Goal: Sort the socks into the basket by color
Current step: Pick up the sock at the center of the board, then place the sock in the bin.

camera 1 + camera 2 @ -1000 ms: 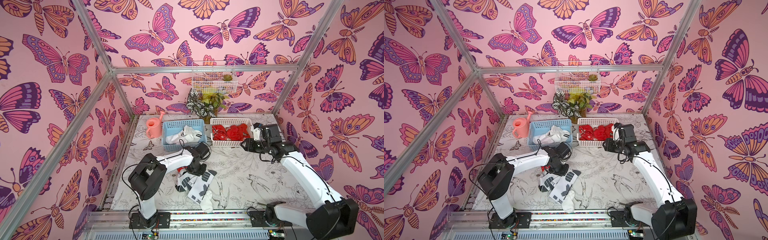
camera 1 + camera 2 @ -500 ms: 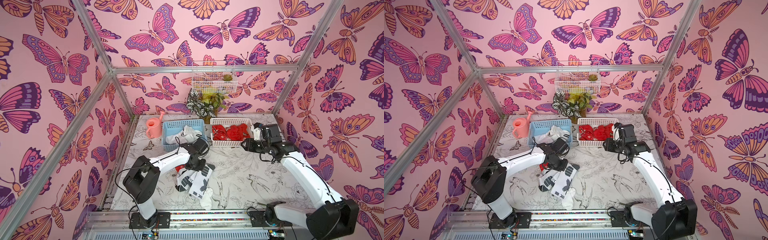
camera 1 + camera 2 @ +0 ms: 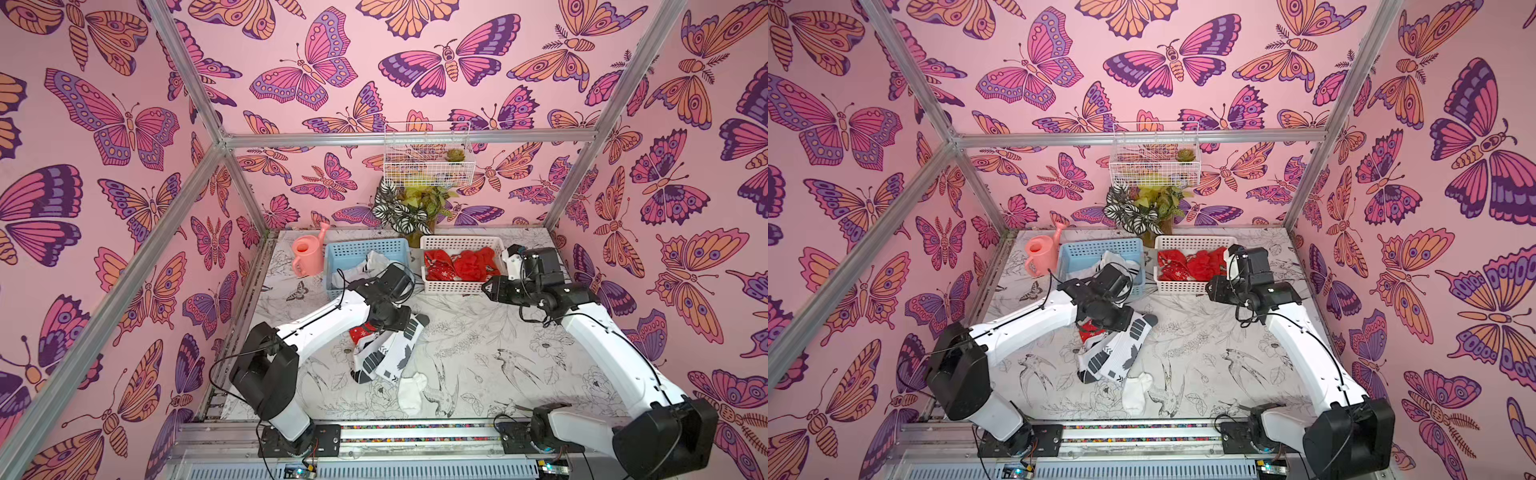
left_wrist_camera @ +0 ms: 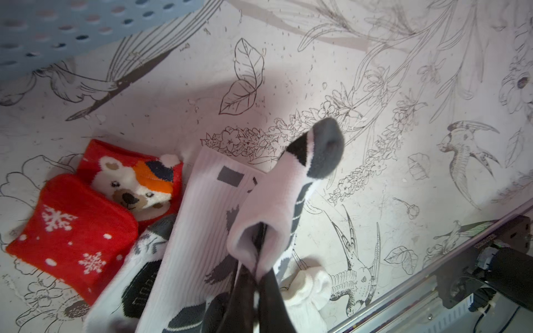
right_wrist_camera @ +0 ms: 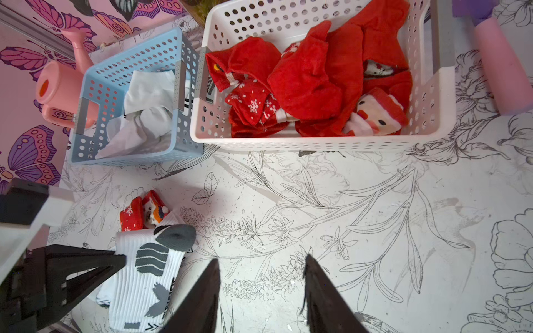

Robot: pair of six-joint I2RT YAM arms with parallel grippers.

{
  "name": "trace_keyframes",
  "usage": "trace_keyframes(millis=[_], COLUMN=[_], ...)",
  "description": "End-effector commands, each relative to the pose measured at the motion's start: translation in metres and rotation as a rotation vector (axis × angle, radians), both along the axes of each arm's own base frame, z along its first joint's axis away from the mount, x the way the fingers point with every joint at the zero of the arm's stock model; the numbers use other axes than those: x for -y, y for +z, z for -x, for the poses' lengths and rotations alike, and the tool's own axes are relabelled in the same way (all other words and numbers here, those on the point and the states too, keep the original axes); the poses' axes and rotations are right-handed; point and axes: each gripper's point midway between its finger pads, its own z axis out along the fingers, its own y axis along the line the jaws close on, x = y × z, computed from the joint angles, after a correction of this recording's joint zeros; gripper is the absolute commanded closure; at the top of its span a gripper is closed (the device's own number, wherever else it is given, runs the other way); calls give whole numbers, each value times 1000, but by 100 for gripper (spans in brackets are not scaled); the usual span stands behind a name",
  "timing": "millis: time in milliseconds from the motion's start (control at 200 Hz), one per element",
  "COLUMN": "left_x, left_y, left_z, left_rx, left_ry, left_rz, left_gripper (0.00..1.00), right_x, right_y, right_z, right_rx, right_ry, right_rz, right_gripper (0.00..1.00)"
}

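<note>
The left gripper [image 4: 257, 259] is clenched on a fold of a white sock with a grey toe [image 4: 288, 178], just in front of the blue basket [image 3: 365, 249] and over the loose pile. The pinch looks thin, so the fabric could slide out during the lift. The sock's lower part lies against a ribbed white sock [image 4: 199, 219]. Friction might drag that one along or catch the red snowflake sock [image 4: 75, 230] beside it, and red in the blue basket would spoil the sort. The dangling toe could also snag the blue basket's front wall, behind which white socks lie. To the right of the blue basket, before the white basket [image 3: 457, 286], the right gripper [image 5: 261, 261] hangs released and empty. If it reached for the pile now, it might meet the left arm.

Counted:
- One pink watering can [image 3: 305, 253] left of the blue basket.
- Two baskets.
- In front of the blue basket, one red bundle, either a single sock or a folded pair.
- At least three patterned white socks, the held one included.
- One plain white sock [image 3: 411, 392].

The heaps inside both baskets cannot be counted.
</note>
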Motion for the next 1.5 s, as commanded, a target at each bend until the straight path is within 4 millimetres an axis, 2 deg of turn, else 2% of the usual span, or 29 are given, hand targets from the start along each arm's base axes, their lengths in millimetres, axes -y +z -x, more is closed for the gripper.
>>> trace_keyframes(millis=[0,150,316,622,827,1188,1499], left_x=[-3,-7,-8,-7,-15,-44,-80], left_y=[16,20,34,74,102,130,148], left_z=[-2,-9,-20,-48,-76,-122,-163], left_rx=[13,21,57,155,231,310,379], left_ry=[23,52,69,121,186,344,497], left_rz=[23,32,51,105,145,234,300], left_gripper=[100,100,100,100,100,100,100], right_x=[-3,-3,-3,-4,-3,-3,-3], right_y=[16,15,10,10,9,9,6], right_z=[-4,-4,-3,-3,-3,-3,-5], right_rx=[46,42,31,32,28,24,13], right_ry=[20,20,23,26,26,27,25], right_rz=[5,3,4,5,9,12,18], right_gripper=[51,51,51,51,51,51,51])
